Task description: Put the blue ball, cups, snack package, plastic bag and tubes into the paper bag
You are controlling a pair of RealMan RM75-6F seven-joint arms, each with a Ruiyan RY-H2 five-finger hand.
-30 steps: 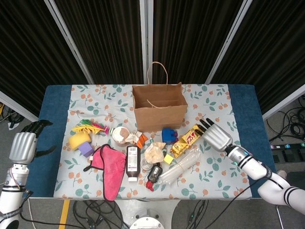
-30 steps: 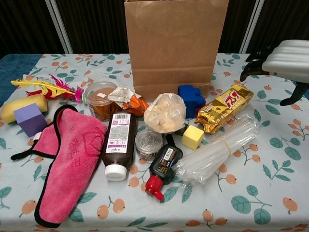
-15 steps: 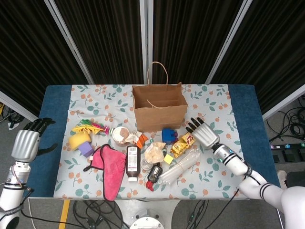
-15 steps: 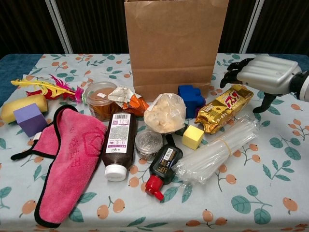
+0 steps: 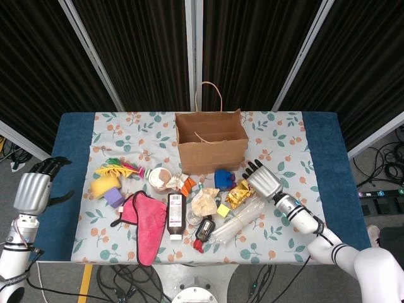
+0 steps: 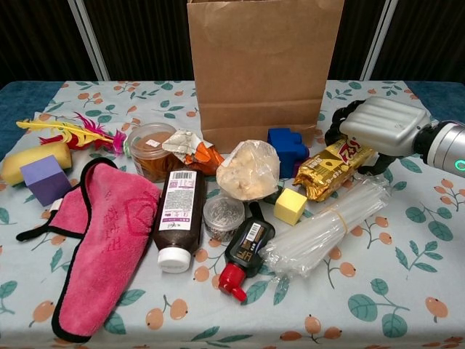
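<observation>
I have my right hand (image 6: 381, 125) over the far end of the gold snack package (image 6: 330, 166), fingers curled down around it; whether they have actually closed on it I cannot tell, since the palm hides the contact. The package lies toward the right of the tabletop, just in front of the paper bag (image 5: 211, 140) at the back edge. As far as I can see nothing is packed: the tubes (image 6: 327, 225), plastic bag (image 6: 248, 169) and cups (image 6: 150, 149) lie out front. I cannot pick out a blue ball. My left hand (image 5: 33, 191) hangs off the left edge, fingers loosely apart, holding nothing.
</observation>
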